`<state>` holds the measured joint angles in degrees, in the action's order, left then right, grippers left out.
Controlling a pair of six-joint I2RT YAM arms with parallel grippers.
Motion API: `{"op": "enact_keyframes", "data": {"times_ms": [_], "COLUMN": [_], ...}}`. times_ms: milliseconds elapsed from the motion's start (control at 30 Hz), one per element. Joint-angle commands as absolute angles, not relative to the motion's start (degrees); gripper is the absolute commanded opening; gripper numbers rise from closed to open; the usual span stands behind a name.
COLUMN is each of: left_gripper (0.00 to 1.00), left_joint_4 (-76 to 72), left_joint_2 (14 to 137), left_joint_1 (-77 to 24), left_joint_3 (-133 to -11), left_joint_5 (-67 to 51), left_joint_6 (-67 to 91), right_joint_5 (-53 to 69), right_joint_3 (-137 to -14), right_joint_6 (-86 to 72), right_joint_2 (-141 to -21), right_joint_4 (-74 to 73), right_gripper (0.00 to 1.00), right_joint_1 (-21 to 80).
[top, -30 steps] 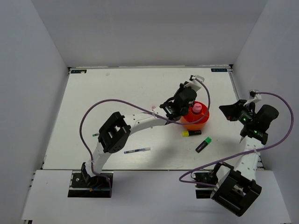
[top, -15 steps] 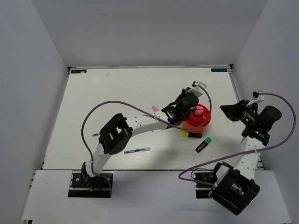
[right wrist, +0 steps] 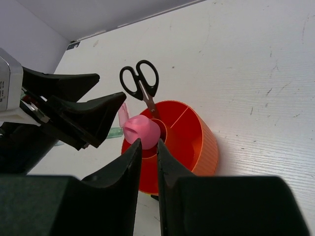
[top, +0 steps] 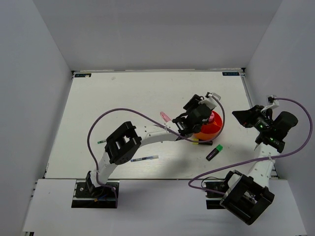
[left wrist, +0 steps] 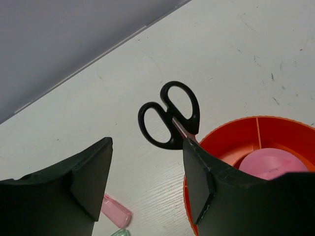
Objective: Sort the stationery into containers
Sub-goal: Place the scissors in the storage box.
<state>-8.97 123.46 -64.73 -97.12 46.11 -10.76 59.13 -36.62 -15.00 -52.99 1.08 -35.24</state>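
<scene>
The left gripper point(left wrist: 147, 147) has just let go: where a moment ago it was clamped shut above the orange-red cup point(right wrist: 201, 147), its fingers now stand wide apart on either side of the black-handled scissors point(left wrist: 170, 120), touching neither loop. The scissors stand blades-down in one of the cup's outer compartments, with the handles tilted out over the rim. The fat pink tube point(right wrist: 141, 130) sits upright in the centre well. The arm has also sunk slightly nearer the table point(top: 123, 98) over the last second, which fits a lowering and release. The right gripper point(right wrist: 148, 148) hangs at the right edge of the scene, aimed at the cup, its fingers only a crack apart with nothing between them. The scissors look to be sorted, provided they do not tip out as the arm withdraws. Several items are still loose: a pink marker point(left wrist: 116, 212) just left of the cup, a yellow marker point(top: 203, 142) against its near side, a green-black marker point(top: 214, 152) nearer still, and a thin pen point(top: 145, 158) well to the left.
</scene>
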Motion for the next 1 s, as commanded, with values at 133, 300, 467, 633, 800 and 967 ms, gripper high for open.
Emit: {"op": "enact_keyframes", "data": {"times_ms": [133,300,467,633,800,967], "left_gripper": [0.73,0.76,0.79,0.57,0.03,0.53], "left_joint_4": [-11.9,-15.0,-14.0,4.4,26.5,47.2], "left_joint_2": [119.3,112.1,103.9,92.7,83.1,74.2], "left_joint_1": [-65.1,-65.1,-64.5,-59.9,-53.2,-49.1], "left_joint_3": [-97.1,-91.7,-86.1,-78.1,-75.4,-73.0], "left_joint_5": [47.5,48.3,51.0,50.3,37.6,22.4], "left_joint_6": [-12.3,-13.9,-14.1,-0.7,14.5,17.1], "right_joint_5": [61.3,65.1,69.7,79.5,84.3,69.4], "right_joint_3": [-36.4,-36.6,-38.4,-43.5,-55.7,-66.2], "right_joint_6": [-15.6,-13.7,-11.3,-1.5,51.3,98.7], "right_joint_2": [-53.0,-53.5,-55.7,-60.0,-66.3,-75.0], "right_joint_4": [3.2,3.5,1.4,-10.4,-47.7,-91.3], "right_gripper": [0.3,0.66,0.67,0.58,0.0,0.12], "right_joint_1": [-35.9,-36.0,-35.9,-35.4,-33.4,-23.1]}}
